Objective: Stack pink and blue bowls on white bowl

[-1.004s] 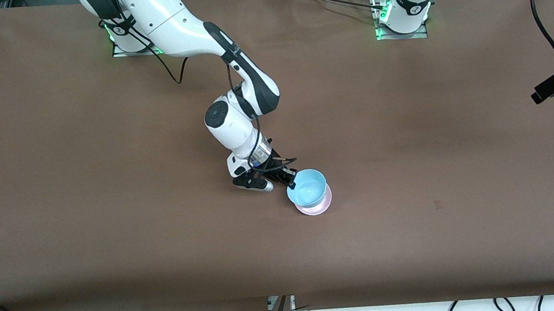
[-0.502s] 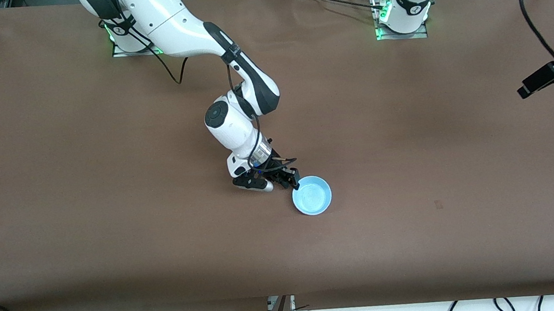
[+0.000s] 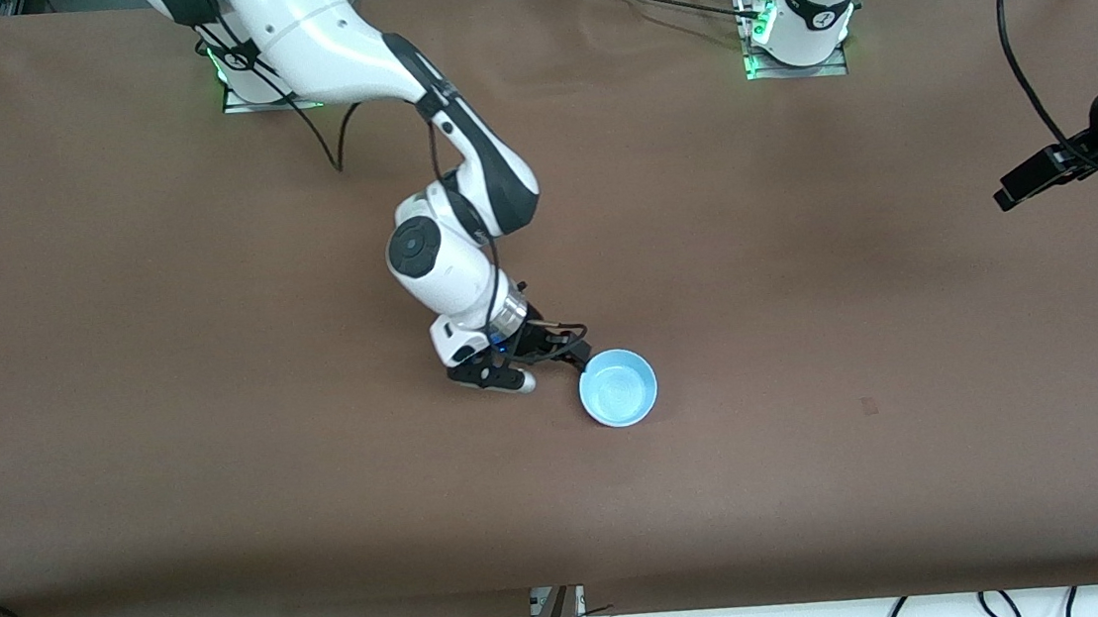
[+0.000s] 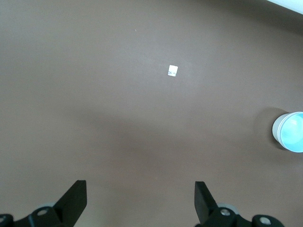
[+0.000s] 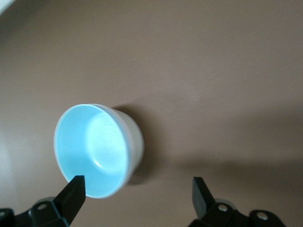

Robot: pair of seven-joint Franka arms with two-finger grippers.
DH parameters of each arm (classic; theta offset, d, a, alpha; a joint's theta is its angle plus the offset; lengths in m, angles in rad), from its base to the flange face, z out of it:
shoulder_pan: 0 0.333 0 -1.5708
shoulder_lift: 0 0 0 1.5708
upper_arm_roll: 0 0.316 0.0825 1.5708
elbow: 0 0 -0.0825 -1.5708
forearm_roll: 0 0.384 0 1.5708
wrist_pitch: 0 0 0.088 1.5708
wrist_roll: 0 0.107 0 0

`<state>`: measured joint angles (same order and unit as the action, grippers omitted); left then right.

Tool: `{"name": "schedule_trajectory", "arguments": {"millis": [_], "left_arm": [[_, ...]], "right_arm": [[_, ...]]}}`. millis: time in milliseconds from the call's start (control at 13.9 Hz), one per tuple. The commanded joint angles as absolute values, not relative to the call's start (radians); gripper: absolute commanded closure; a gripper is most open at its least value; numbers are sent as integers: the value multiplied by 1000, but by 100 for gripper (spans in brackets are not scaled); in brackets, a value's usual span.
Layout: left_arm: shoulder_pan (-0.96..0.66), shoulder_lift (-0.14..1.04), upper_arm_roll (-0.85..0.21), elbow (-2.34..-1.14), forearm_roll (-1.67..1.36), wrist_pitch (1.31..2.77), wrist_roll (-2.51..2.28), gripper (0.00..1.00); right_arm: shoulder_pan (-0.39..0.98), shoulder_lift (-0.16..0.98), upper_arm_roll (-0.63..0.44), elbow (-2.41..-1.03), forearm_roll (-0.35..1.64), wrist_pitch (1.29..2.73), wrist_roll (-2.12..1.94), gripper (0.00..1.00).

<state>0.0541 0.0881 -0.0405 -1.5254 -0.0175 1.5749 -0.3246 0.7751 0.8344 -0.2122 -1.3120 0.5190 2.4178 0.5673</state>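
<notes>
Blue bowl (image 3: 619, 388) sits upright on the brown worktop (image 3: 217, 377), roughly mid-table and toward the front camera's edge. In the right wrist view a pale outer wall (image 5: 134, 137) shows around the blue inside, so it looks nested in another bowl; can't tell which colour, and no pink rim shows from the front. Right claw (image 3: 568, 356) is low, just beside the bowl's rim on the right arm's side, fingers (image 5: 72, 195) spread wide, holding nothing; one finger lies close to the rim, contact unclear. Left claw (image 4: 140, 203) is up over bare worktop toward the left arm's end, fingers wide apart, empty, arm moving slowly inward. Nearby: a small white tag (image 4: 173, 71) on the cloth and a faint dark spot (image 3: 869, 407), well apart from the bowl. Nothing stands between either claw and the bowl.
</notes>
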Motion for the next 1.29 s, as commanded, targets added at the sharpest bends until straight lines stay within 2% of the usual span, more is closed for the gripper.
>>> {"name": "schedule_trajectory", "arguments": {"millis": [0,287,502,717,932,1004,1219], "left_arm": [[37,45,-25,-1565,-26,1595,-305,0],[37,46,-34,-1559,-29,1595,-197,0],[44,44,-34,-1552,-34,1595,-71,0],[41,45,-38,-1552,-34,1595,-81,0],[37,35,-38,-1554,-34,1594,-74,0],[41,34,-38,-1555,-34,1589,-74,0],[46,9,-32,-1549,-35,1572,-83,0]], "right_arm": [[767,720,-294,-1335,463,2135,404,0],[758,615,-512,-1335,460,1728,50,0],[758,571,-668,-1333,446,1538,-141,0],[755,494,-735,-1333,336,1422,-251,0],[710,393,-685,-1342,186,1361,-253,0],[663,349,-617,-1344,114,1352,-255,0],[345,223,-299,-1344,9,1356,-255,0]]}}
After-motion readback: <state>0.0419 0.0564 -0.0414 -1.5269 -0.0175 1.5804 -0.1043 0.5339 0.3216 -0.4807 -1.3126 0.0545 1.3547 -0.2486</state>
